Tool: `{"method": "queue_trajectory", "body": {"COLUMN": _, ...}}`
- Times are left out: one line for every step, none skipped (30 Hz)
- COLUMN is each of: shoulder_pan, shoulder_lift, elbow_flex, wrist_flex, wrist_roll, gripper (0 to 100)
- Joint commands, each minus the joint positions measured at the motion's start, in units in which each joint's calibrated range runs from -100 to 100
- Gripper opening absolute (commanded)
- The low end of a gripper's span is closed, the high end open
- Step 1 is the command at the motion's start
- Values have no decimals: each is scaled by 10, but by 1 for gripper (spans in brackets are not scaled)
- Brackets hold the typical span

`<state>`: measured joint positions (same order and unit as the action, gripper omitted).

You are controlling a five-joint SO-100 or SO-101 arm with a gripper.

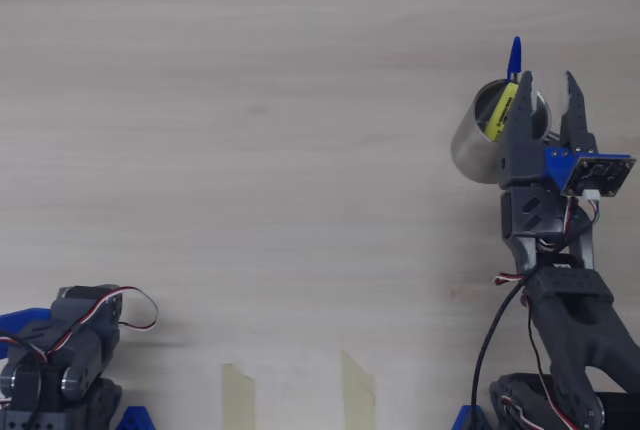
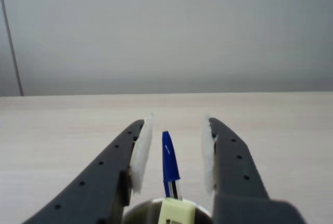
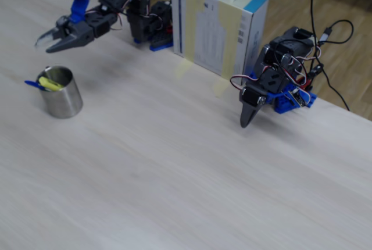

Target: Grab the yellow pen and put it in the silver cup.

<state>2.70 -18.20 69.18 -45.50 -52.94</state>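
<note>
The yellow pen (image 1: 502, 110) is inside the silver cup (image 1: 478, 145), leaning against the wall, with its top end just above the rim. In the same cup stands a thin pen with a blue cap (image 1: 515, 57), and this cap sticks out over the far edge in the overhead view. The cup stands upright on the pale wooden tabletop (image 1: 250, 150).

The gripper (image 1: 548, 85) hangs above the cup with its jaws spread and nothing between them. In the wrist view the white pads (image 2: 141, 151) are well apart, and the blue cap (image 2: 169, 164) and the top of the yellow pen (image 2: 177, 212) show in the gap below them. In the fixed view the gripper (image 3: 47, 42) is clearly higher than the cup (image 3: 61, 93) and not touching it.

A second arm (image 3: 273, 84) rests folded at the far side of the tabletop, near a white and blue box (image 3: 218, 26).
</note>
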Motion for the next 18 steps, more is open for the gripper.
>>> {"method": "queue_trajectory", "body": {"shoulder_pan": -3, "shoulder_lift": -44, "elbow_flex": -9, "wrist_flex": 2, "wrist_roll": 15, "gripper": 16}}
{"method": "queue_trajectory", "body": {"shoulder_pan": -3, "shoulder_lift": -53, "elbow_flex": -9, "wrist_flex": 2, "wrist_roll": 20, "gripper": 16}}
{"method": "queue_trajectory", "body": {"shoulder_pan": -3, "shoulder_lift": -61, "elbow_flex": -9, "wrist_flex": 2, "wrist_roll": 22, "gripper": 16}}
{"method": "queue_trajectory", "body": {"shoulder_pan": -3, "shoulder_lift": -69, "elbow_flex": -9, "wrist_flex": 2, "wrist_roll": 24, "gripper": 16}}
{"method": "queue_trajectory", "body": {"shoulder_pan": -3, "shoulder_lift": -77, "elbow_flex": -9, "wrist_flex": 3, "wrist_roll": 24, "gripper": 16}}
{"method": "queue_trajectory", "body": {"shoulder_pan": -3, "shoulder_lift": -84, "elbow_flex": -9, "wrist_flex": 3, "wrist_roll": 24, "gripper": 16}}
{"method": "queue_trajectory", "body": {"shoulder_pan": -3, "shoulder_lift": -91, "elbow_flex": -8, "wrist_flex": 4, "wrist_roll": 24, "gripper": 16}}
{"method": "queue_trajectory", "body": {"shoulder_pan": -3, "shoulder_lift": -97, "elbow_flex": -8, "wrist_flex": 4, "wrist_roll": 24, "gripper": 16}}
{"method": "queue_trajectory", "body": {"shoulder_pan": -3, "shoulder_lift": -105, "elbow_flex": -8, "wrist_flex": 5, "wrist_roll": 24, "gripper": 16}}
{"method": "queue_trajectory", "body": {"shoulder_pan": -3, "shoulder_lift": -112, "elbow_flex": -7, "wrist_flex": 13, "wrist_roll": 24, "gripper": 16}}
{"method": "queue_trajectory", "body": {"shoulder_pan": -3, "shoulder_lift": -121, "elbow_flex": -5, "wrist_flex": 25, "wrist_roll": 24, "gripper": 15}}
{"method": "queue_trajectory", "body": {"shoulder_pan": -3, "shoulder_lift": -131, "elbow_flex": -5, "wrist_flex": 39, "wrist_roll": 24, "gripper": 14}}
{"method": "queue_trajectory", "body": {"shoulder_pan": -3, "shoulder_lift": -140, "elbow_flex": -3, "wrist_flex": 51, "wrist_roll": 24, "gripper": 12}}
{"method": "queue_trajectory", "body": {"shoulder_pan": -3, "shoulder_lift": -150, "elbow_flex": -1, "wrist_flex": 64, "wrist_roll": 24, "gripper": 12}}
{"method": "queue_trajectory", "body": {"shoulder_pan": -3, "shoulder_lift": -160, "elbow_flex": 2, "wrist_flex": 75, "wrist_roll": 24, "gripper": 12}}
{"method": "queue_trajectory", "body": {"shoulder_pan": -3, "shoulder_lift": -169, "elbow_flex": 5, "wrist_flex": 84, "wrist_roll": 24, "gripper": 12}}
{"method": "queue_trajectory", "body": {"shoulder_pan": -3, "shoulder_lift": -179, "elbow_flex": 8, "wrist_flex": 91, "wrist_roll": 24, "gripper": 12}}
{"method": "queue_trajectory", "body": {"shoulder_pan": -3, "shoulder_lift": -188, "elbow_flex": 12, "wrist_flex": 98, "wrist_roll": 24, "gripper": 12}}
